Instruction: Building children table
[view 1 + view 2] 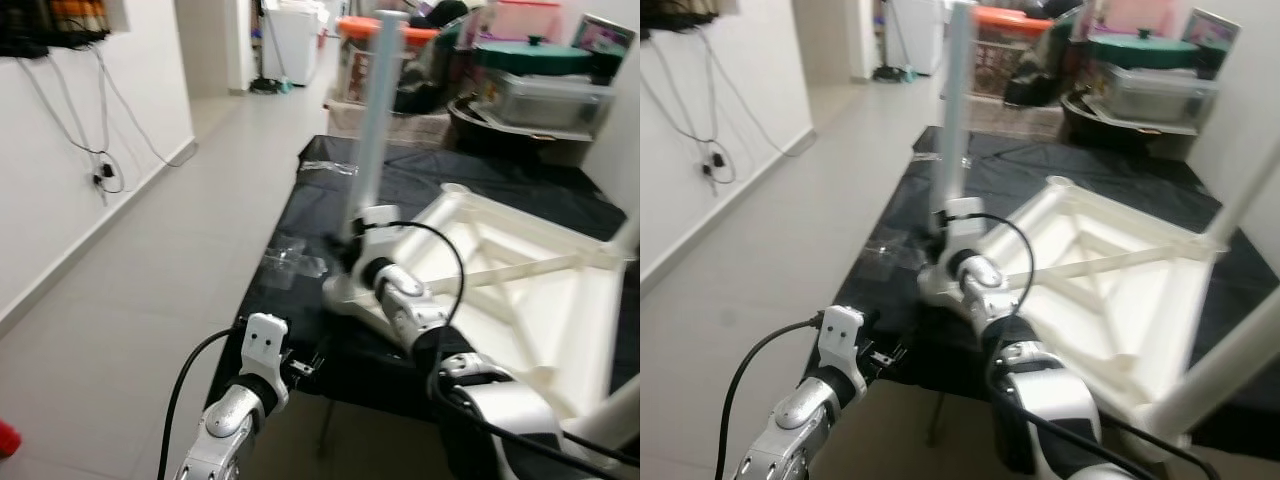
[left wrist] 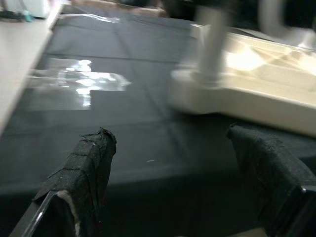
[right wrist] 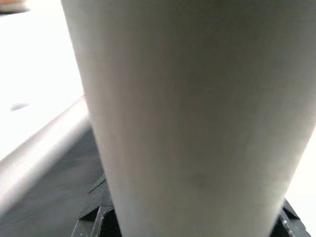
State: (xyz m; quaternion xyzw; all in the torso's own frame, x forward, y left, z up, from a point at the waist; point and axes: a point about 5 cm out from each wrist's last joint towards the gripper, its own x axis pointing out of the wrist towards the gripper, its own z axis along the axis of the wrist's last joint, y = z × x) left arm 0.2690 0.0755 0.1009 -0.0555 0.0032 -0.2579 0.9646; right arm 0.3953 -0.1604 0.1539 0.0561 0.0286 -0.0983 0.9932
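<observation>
A white children's table [image 1: 520,290] lies upside down on a black-covered surface [image 1: 440,180]. One white leg [image 1: 375,120] stands upright in its near-left corner socket. My right gripper [image 1: 352,245] is shut around the base of that leg; in the right wrist view the leg [image 3: 197,108] runs between its black fingers [image 3: 96,215]. Another leg [image 1: 1230,370] rises at the near right. My left gripper [image 2: 170,143] hangs open and holds nothing, low at the front edge of the black surface, left of the table corner [image 2: 197,94].
Strips of clear tape are stuck on the black cover left of the table. Bins and boxes [image 1: 540,80] crowd the far end. A tiled floor [image 1: 150,300] stretches to the left, up to a wall with hanging cables [image 1: 100,170].
</observation>
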